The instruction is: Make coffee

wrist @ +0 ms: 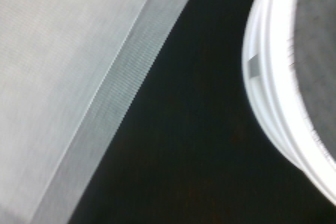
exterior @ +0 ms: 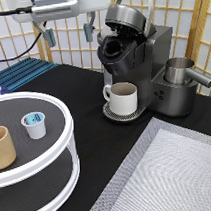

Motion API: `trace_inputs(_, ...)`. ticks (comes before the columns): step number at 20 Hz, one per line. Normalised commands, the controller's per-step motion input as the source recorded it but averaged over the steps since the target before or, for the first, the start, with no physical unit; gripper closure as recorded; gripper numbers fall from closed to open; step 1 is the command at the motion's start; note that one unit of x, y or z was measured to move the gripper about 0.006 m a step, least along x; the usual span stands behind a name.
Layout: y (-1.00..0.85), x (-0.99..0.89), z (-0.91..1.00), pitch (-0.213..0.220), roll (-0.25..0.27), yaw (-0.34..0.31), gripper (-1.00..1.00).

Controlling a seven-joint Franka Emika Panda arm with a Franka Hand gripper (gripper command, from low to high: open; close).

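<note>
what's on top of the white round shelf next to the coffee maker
On the white round shelf's top tier sit the coffee pod and a tan cup. The lower tier is mostly hidden. The open gripper hangs high above.

A tan cup (exterior: 4,147) sits on the white tiered stand (exterior: 65,145); grey mat (exterior: 172,175) at the exterior view's right.

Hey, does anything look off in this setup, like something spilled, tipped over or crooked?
Nothing stands out. The coffee pod sits upright on the round white stand beside a tan cup, the mug stands under the coffee machine with its lid up, and the open gripper hangs empty above the table.
</note>
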Motion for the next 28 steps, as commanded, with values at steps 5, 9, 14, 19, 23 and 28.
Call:
trace_inputs(5, -0.24, -0.06, -0.09, 0.0, -0.211, -0.211, -1.0)
trace_inputs(9, -0.78, -0.16, -0.2, -0.052, -0.059, -0.075, -1.0)
trace_inputs(14, -0.98, -0.13, -0.19, -0.072, 0.057, -0.001, -1.0)
trace_inputs(19, -0.83, -0.12, -0.3, -0.089, 0.155, 0.002, -1.0)
trace_inputs(23, -0.49, -0.12, -0.52, -0.048, 0.126, 0.0, -1.0)
trace_inputs(28, -0.1, -0.25, -0.46, -0.015, 0.034, 0.0, -1.0)
